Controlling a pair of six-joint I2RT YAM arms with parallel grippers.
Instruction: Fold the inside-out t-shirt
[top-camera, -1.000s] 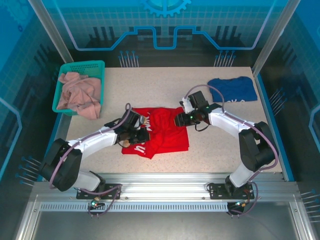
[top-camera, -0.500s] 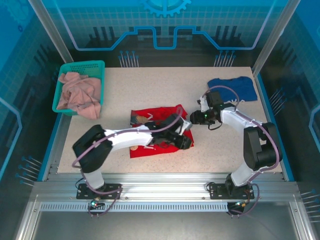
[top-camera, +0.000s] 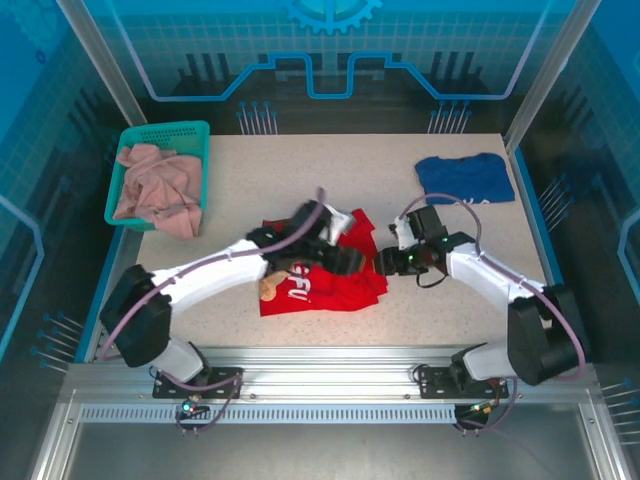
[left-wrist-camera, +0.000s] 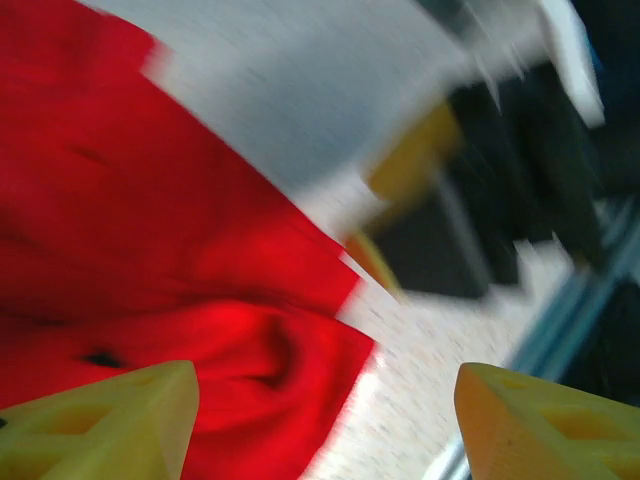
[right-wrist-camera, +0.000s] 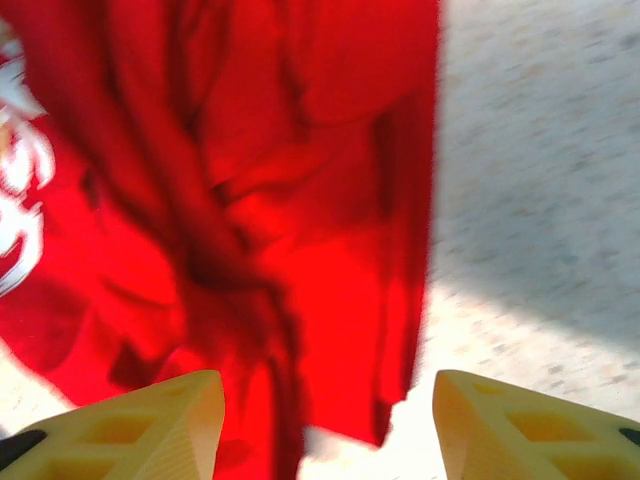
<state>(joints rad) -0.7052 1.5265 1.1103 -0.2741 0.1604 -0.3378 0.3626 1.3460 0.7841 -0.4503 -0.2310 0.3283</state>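
A speckled beige table (top-camera: 300, 170) inside blue-lit walls carries a green basket (top-camera: 165, 129) at ten o'clock heaped with a pale pink garment (top-camera: 155, 190), a dark blue t-shirt (top-camera: 465, 178) at two o'clock, and the inside-out t-shirt (top-camera: 330, 288) crumpled near centre, where the left gripper (top-camera: 345, 262) and right gripper (top-camera: 385, 262) hover, jaws spread and empty.

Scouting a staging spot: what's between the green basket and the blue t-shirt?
Top view: bare tabletop between the green basket and the blue t-shirt; the red t-shirt lies closer to the near edge.
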